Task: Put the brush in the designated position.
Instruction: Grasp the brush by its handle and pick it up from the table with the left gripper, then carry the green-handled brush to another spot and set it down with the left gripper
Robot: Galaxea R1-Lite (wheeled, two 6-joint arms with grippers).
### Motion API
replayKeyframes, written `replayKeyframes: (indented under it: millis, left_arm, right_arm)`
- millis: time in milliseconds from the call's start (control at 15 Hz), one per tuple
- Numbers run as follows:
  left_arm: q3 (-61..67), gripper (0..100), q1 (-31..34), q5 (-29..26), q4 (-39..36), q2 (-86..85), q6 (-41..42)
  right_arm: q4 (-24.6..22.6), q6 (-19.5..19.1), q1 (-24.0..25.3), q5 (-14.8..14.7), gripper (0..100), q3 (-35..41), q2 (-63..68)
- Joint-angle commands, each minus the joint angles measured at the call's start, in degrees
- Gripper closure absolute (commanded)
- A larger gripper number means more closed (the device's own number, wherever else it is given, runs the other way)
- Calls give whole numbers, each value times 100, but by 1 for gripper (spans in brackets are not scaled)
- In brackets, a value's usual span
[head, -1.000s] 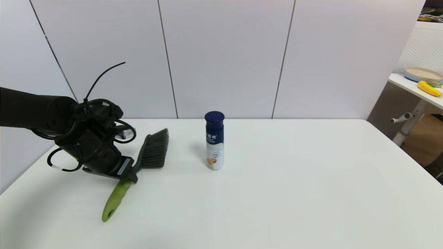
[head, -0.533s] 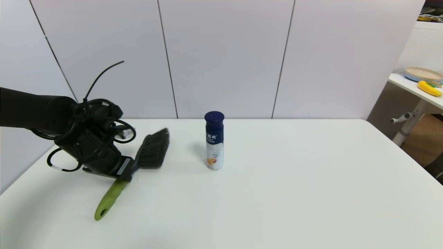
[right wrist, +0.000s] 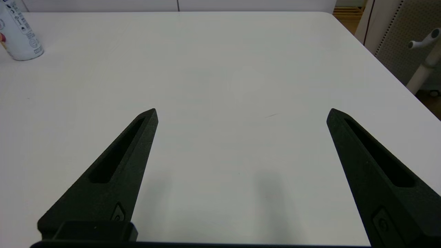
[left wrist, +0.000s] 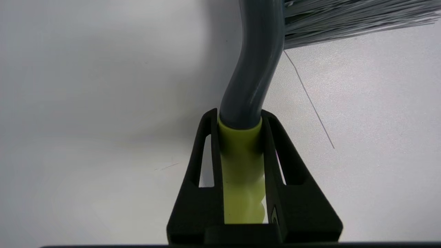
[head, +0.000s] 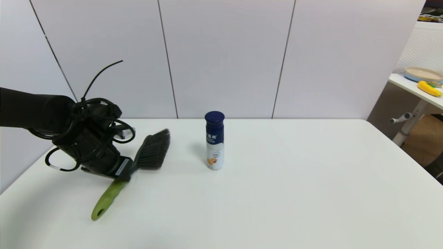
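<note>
The brush lies slanted at the table's left, its lime-green handle pointing toward the near edge and its dark grey bristles toward the far wall. My left gripper is shut on the brush where the green handle meets the grey neck. The left wrist view shows both black fingers pressed against the handle, with the neck curving up to the bristles. My right gripper stands open over bare tabletop, out of the head view. The designated position carries no mark that I can pick out.
A white bottle with a navy cap stands upright right of the bristles; its base also shows in the right wrist view. A side table with a plate and a banana stands beyond the right edge.
The brush has swung in my left gripper: its handle end has moved left along the table and the bristles have tipped slightly. The left arm has hardly shifted.
</note>
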Motion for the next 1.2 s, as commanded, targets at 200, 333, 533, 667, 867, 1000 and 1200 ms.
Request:
replayKeyframes:
  millis: [200, 333, 533, 667, 867, 1000, 1200]
  left_arm:
    - [-724, 100, -8, 3, 865, -601, 27]
    - [-1058, 100, -8, 21, 1216, -803, 27]
    - [-1154, 100, -8, 21, 1199, -1084, 124]
    - [-1163, 100, -8, 21, 1190, -1216, 124]
    - [-1409, 100, -8, 29, 1181, -1339, 220]
    - [-1620, 100, 1, 29, 1067, -1269, 625]
    - [-1805, 100, 1, 3, 733, -1032, 1512]
  right_arm:
    - [0, -1, 1, 1, 0, 9, 7]
    - [0, -1, 1, 1, 0, 9, 7]
    - [0, -1, 1, 1, 0, 9, 7]
    - [0, -1, 1, 1, 0, 9, 7]
    - [0, -1, 1, 1, 0, 9, 7]
    - [0, -1, 1, 1, 0, 9, 7]
    - [0, -1, 1, 1, 0, 9, 7]
